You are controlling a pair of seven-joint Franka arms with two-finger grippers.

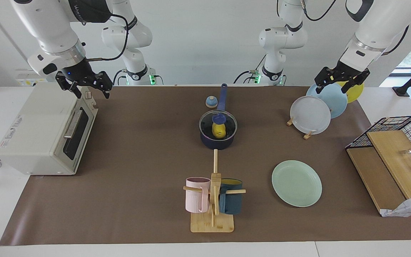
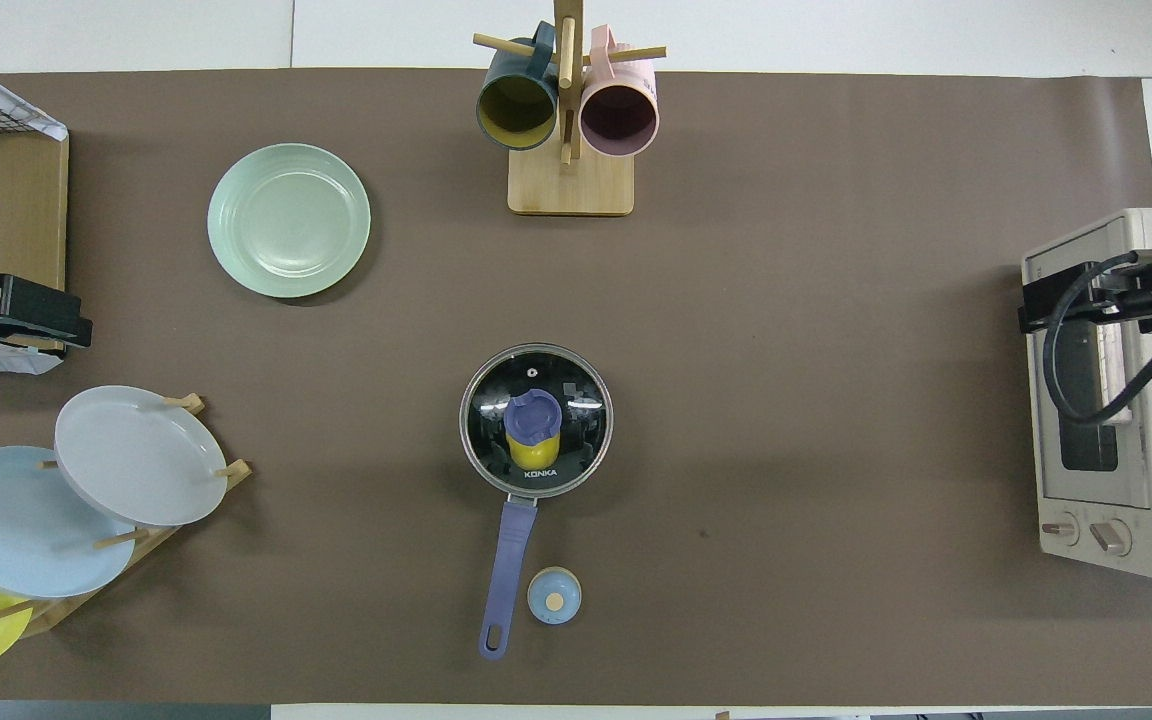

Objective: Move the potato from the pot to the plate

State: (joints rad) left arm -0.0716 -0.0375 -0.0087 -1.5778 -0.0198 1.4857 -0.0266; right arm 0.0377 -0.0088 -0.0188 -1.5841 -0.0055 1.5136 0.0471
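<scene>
The navy blue pot [image 1: 217,142] stands mid-table, its long handle [image 2: 509,550] pointing toward the robots. A glass lid [image 1: 228,123] with a blue knob covers it. The yellow potato [image 1: 219,132] shows through the lid, inside the pot, and also in the overhead view [image 2: 534,451]. The mint-green plate [image 1: 296,183] lies flat, farther from the robots than the pot, toward the left arm's end [image 2: 288,220]. My left gripper [image 1: 334,87] is open in the air near the plate rack. My right gripper [image 1: 92,91] is open in the air over the toaster oven.
A toaster oven [image 1: 37,132] stands at the right arm's end. A mug tree [image 1: 214,200] holds a pink and a teal mug. A rack [image 1: 307,135] holds grey-white, light blue and yellow plates. A small blue knob [image 1: 211,101] lies beside the pot handle. A wire basket [image 1: 401,128] with boards is at the left arm's end.
</scene>
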